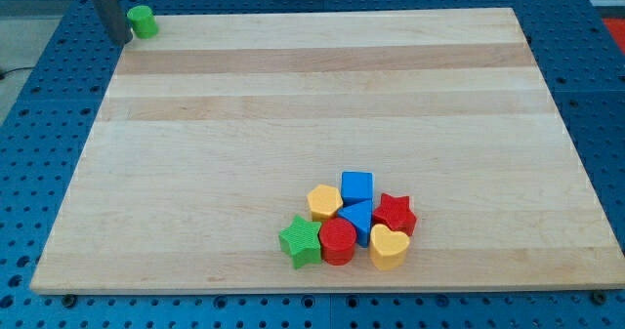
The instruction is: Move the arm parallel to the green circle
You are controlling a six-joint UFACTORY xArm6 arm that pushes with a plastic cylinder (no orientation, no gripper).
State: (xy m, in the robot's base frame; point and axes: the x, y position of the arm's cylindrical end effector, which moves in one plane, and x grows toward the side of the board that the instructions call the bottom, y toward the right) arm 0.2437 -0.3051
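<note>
Board (293, 124) corner: my tip (124, 40) (beside green circle (143, 20)).

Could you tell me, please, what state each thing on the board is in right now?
my tip: at the board's top-left corner, just left of the green circle.
green circle: upright, alone, at the top-left edge.
blue cube, yellow hexagon, red star, blue block, green star, red cylinder, yellow heart: clustered near the view's bottom.
wooden board: flat.

light: bright and even from where I sit | shadows: soft, short under the blocks | glare: mild sheen on counter (293, 95) | focus: sharp overall
</note>
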